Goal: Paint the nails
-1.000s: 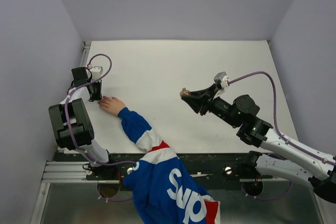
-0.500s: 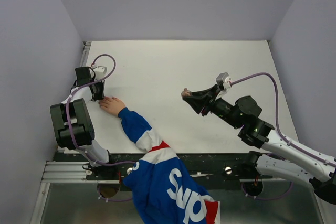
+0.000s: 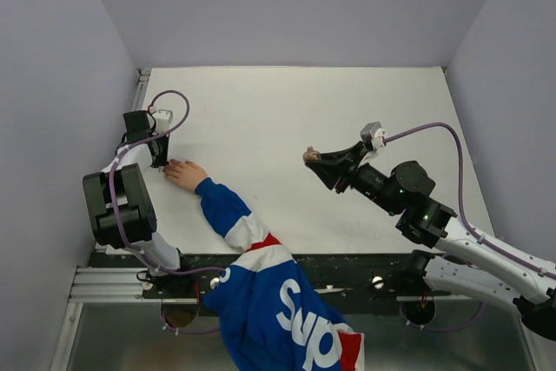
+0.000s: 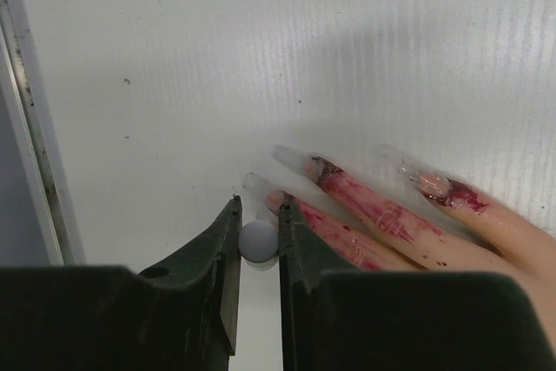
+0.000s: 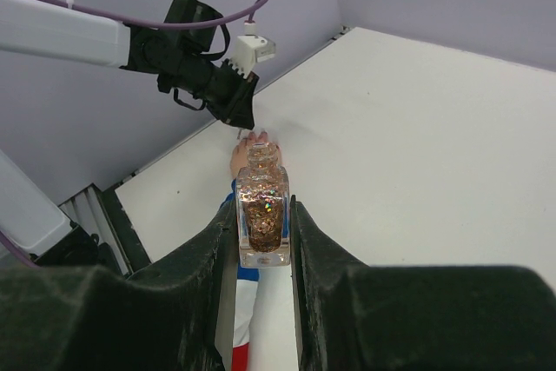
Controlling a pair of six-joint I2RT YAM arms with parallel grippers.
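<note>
A bare hand (image 3: 186,174) in a blue, white and red sleeve (image 3: 252,236) lies flat at the table's left side. Its nails (image 4: 292,159) are long and clear, and red polish is smeared along the fingers (image 4: 365,206). My left gripper (image 4: 259,208) is shut on a small pale round brush cap (image 4: 259,241), right against the nearest fingertip (image 4: 257,185); the brush itself is hidden. Over the table's middle right, my right gripper (image 5: 261,206) is shut on a clear square polish bottle (image 5: 262,215) full of coppery glitter, its neck uncapped. Seen from above, that bottle (image 3: 309,156) is held off the table.
A metal rail (image 3: 141,84) runs along the table's left edge, close beside the left gripper (image 3: 160,159). Purple cables loop over both wrists (image 3: 165,97). Grey walls close in the back and both sides. The person's arm crosses the near edge between the two arm bases.
The right gripper with the bottle has drifted slightly right and toward the near edge. The left gripper shifted a little by the fingertips; the hand has stayed put.
</note>
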